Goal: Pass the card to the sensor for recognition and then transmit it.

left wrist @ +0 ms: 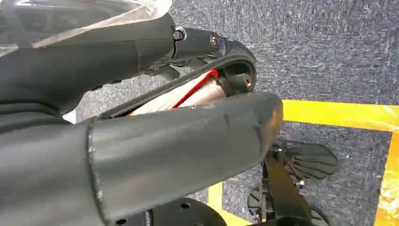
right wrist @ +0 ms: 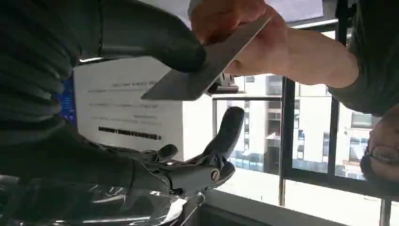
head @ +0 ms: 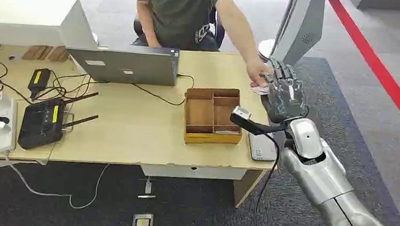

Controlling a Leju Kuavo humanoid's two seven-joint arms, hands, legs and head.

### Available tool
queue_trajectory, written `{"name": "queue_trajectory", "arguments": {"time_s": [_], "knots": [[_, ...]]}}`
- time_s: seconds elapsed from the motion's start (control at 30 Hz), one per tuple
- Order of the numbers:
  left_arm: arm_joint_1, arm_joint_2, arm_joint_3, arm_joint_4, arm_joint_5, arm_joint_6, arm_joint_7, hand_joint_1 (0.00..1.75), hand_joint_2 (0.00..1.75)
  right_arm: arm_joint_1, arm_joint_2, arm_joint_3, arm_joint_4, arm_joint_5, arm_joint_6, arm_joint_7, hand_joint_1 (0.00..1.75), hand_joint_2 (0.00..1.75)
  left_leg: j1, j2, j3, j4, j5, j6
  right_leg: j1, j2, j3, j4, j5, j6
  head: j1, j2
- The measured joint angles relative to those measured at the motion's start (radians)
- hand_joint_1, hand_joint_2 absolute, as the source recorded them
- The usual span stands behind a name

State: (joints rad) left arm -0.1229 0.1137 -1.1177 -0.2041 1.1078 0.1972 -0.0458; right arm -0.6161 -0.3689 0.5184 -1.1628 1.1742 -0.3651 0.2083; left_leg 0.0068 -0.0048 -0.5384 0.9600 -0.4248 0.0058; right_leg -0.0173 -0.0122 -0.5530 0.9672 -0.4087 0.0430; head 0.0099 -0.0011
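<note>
Two hands meet over the right end of the wooden table: the robot's right hand, raised on its silver arm, and the outstretched hand of a seated person in a dark green shirt. Between them is the card, seen from the head view as a small pale edge just beside the robot's fingers.

In the right wrist view the card appears as a thin grey plate, tilted. The person's fingers grip one end. The robot's thick thumb lies against the card's face at the other end, while the darker fingers stand spread and apart below, clear of the card. Whether the thumb truly pinches the card against a finger cannot be told, since the contact side is hidden; the card seems to be held mainly by the person.

On the table, left of the hands, stands a wooden compartment tray. A flat grey device, possibly the sensor, lies just beside the tray at the table's right edge. Farther left are an open laptop, a black router with antennas, a white power strip and loose cables.

The left wrist view looks down at grey carpet with yellow floor tape; the left hand is too close to show how its fingers lie.
</note>
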Motion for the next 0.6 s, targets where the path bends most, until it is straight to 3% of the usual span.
{"name": "queue_trajectory", "arguments": {"time_s": [0.6], "knots": [[0.000, 0.003, -0.010, 0.000, -0.005, -0.008, 0.000, 0.00, 0.00, 0.058, -0.005, -0.032, -0.039, -0.033, 0.002, -0.002, 1.75, 1.75, 0.000, 0.000, 0.000, 0.000, 0.000, 0.000, 0.000, 0.000, 0.000, 0.000, 0.000, 0.000, 0.000, 0.000]]}}
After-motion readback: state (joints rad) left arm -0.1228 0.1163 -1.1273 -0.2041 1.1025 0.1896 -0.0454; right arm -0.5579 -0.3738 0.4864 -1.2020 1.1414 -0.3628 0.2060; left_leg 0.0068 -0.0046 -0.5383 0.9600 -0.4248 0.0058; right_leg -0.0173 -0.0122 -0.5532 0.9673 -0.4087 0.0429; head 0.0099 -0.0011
